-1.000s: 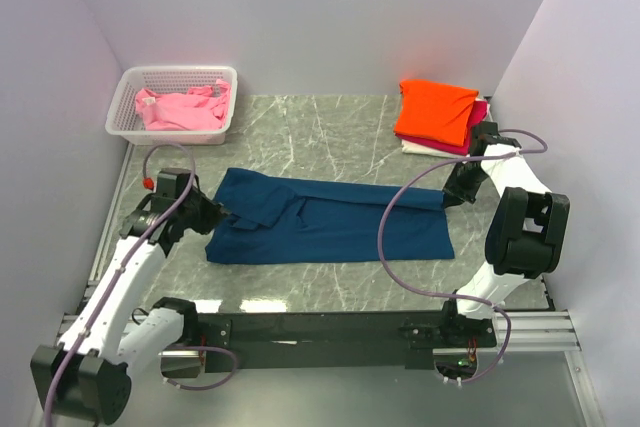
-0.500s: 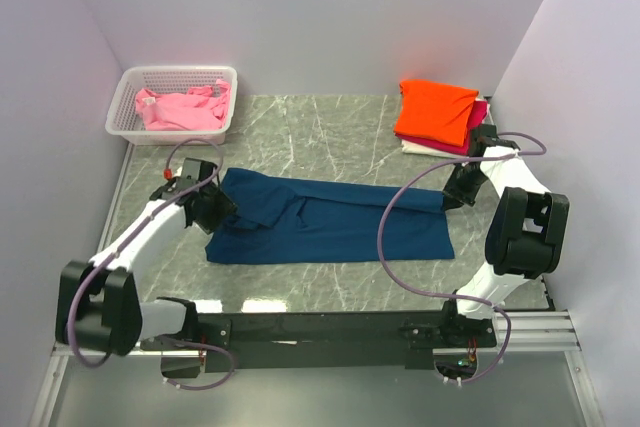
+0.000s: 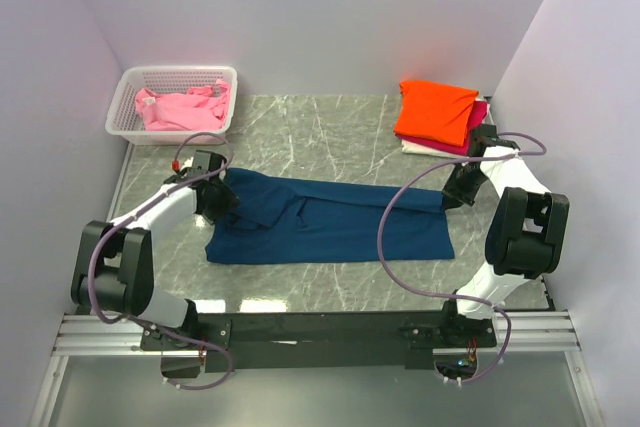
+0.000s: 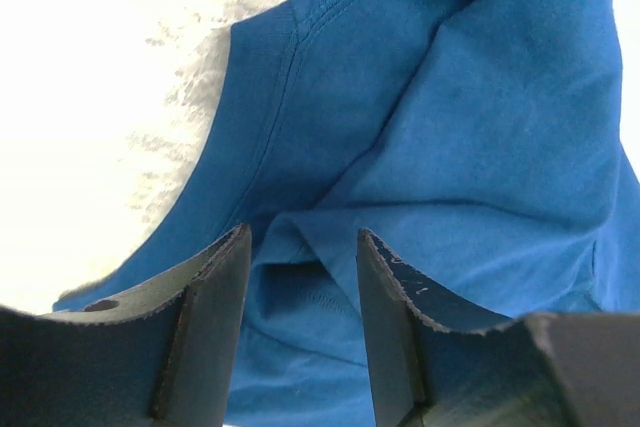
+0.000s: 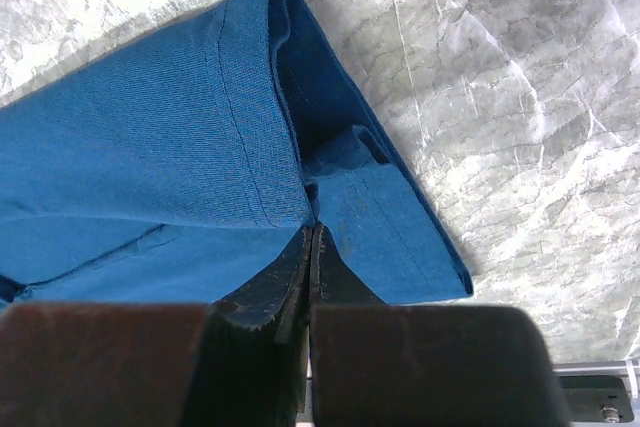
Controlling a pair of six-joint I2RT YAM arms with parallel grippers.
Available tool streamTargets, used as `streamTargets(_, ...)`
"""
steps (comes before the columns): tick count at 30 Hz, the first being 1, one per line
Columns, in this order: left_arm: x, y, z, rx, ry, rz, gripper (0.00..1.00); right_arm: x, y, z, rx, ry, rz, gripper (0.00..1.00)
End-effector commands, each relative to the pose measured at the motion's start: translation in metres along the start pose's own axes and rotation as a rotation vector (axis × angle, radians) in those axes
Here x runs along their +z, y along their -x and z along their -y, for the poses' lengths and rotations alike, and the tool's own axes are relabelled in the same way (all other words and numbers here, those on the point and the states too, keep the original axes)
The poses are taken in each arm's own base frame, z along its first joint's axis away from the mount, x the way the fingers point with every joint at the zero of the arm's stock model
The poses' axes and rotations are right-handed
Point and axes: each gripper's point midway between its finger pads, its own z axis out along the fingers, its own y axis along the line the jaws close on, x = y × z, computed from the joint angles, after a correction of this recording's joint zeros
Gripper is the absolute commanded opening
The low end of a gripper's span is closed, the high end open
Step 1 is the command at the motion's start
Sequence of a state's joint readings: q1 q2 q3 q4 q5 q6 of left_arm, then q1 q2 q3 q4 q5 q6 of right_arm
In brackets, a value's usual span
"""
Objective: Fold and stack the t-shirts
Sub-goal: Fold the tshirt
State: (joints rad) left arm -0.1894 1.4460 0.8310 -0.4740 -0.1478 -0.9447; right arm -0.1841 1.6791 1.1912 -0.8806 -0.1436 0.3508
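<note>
A dark blue t-shirt point(image 3: 330, 219) lies folded into a long band across the middle of the table. My left gripper point(image 3: 214, 201) hovers open over its left end; in the left wrist view a raised fold of the blue cloth point(image 4: 450, 147) sits between and just beyond the left gripper point(image 4: 300, 234) fingertips, with nothing pinched. My right gripper point(image 3: 460, 190) is shut at the shirt's far right corner. In the right wrist view the right gripper point(image 5: 312, 227) tips meet on a bunched hem of the blue cloth point(image 5: 150, 147). A pink t-shirt point(image 3: 183, 109) lies crumpled in the basket.
The white lattice basket point(image 3: 127, 99) stands at the far left corner. A folded stack sits at the far right: an orange t-shirt point(image 3: 437, 110) on top, a magenta one point(image 3: 478, 115) under it, a white one point(image 3: 422, 147) at the bottom. Walls close in left, right and behind.
My left gripper has opened and come down over the shirt's left end, and its arm has swung away from the near edge toward the basket side. The right arm has not moved.
</note>
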Motion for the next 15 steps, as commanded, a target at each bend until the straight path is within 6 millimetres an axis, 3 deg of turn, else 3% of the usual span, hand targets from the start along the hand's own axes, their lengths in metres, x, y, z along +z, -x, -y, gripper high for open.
streamTargets(1, 0.001, 0.018, 0.02, -0.004, -0.048, 0.051, 0.52, -0.014, 0.009, -0.002, 0.012, 0.023, 0.066, 0.0)
streamTargets(5, 0.013, 0.017, 0.021, 0.002, -0.032, 0.038, 0.5, -0.013, 0.008, -0.001, 0.011, 0.023, 0.065, 0.0)
streamTargets(8, 0.018, 0.017, 0.023, 0.01, -0.024, 0.033, 0.42, -0.013, 0.007, -0.001, 0.009, 0.023, 0.062, 0.0)
streamTargets(15, 0.015, 0.013, 0.023, 0.023, -0.036, 0.015, 0.08, -0.011, 0.006, -0.001, 0.009, 0.026, 0.06, 0.0)
